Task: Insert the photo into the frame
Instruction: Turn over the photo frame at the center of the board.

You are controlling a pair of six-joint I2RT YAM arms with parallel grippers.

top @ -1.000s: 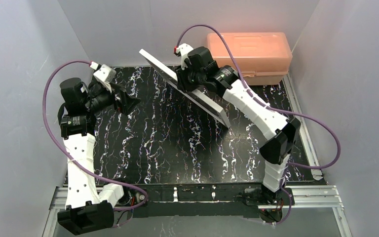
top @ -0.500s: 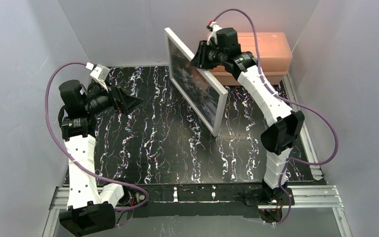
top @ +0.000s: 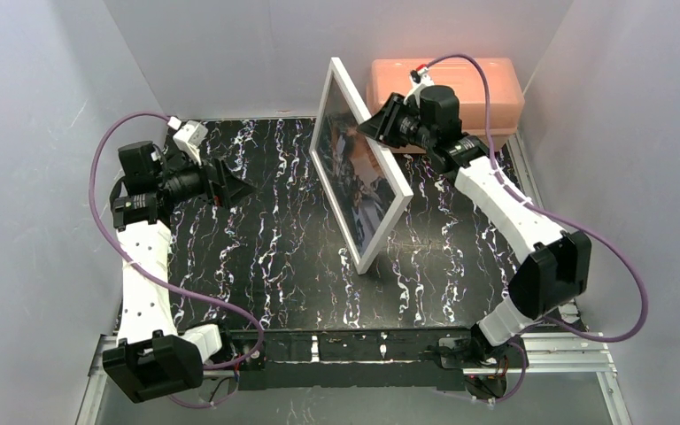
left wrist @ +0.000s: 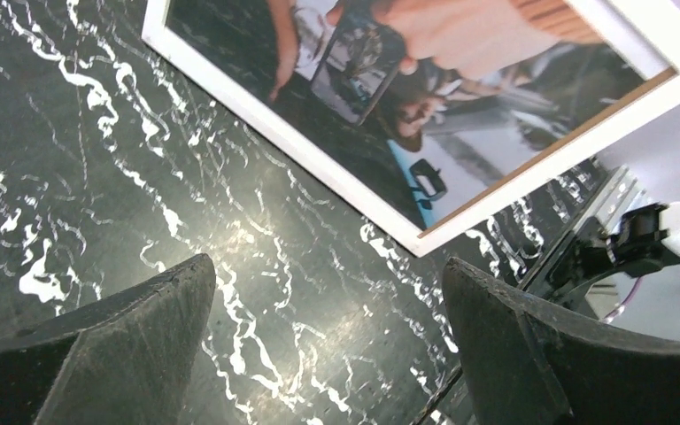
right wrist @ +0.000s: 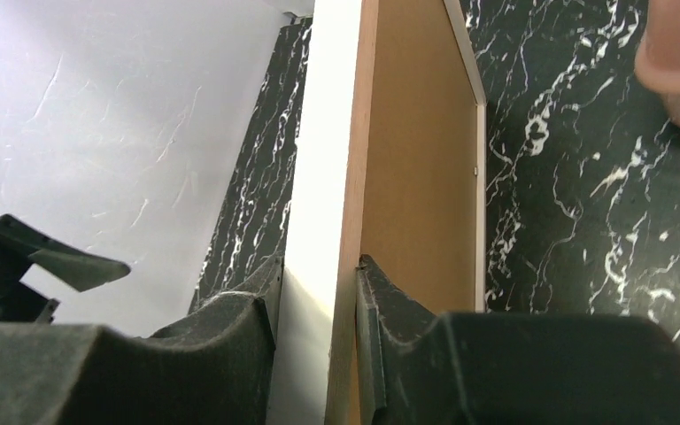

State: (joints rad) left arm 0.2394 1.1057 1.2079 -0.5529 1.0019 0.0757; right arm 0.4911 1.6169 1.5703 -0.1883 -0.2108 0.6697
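Observation:
The frame (top: pixel 381 232) is white-bordered and stands steeply on edge above the black marbled mat, its front facing left. The photo (top: pixel 354 177), dark with orange and pale blue patches, sits inside it. My right gripper (top: pixel 382 124) is shut on the frame's upper right edge. In the right wrist view the gripper (right wrist: pixel 319 301) pinches the white rim (right wrist: pixel 328 133), with the brown back (right wrist: pixel 416 177) to its right. My left gripper (top: pixel 235 181) is open and empty, left of the frame. In the left wrist view (left wrist: pixel 328 354) the frame (left wrist: pixel 274 124) and photo (left wrist: pixel 460 133) lie ahead of it.
A pink-orange plastic box (top: pixel 447 88) stands at the back right, just behind my right gripper, and shows in the right wrist view (right wrist: pixel 677 62). Grey walls close in the left, back and right sides. A metal rail (top: pixel 363 345) runs along the near edge.
My right arm has turned the raised frame from nearly edge-on and moved it a little to the right, front now facing left. My left gripper has barely moved.

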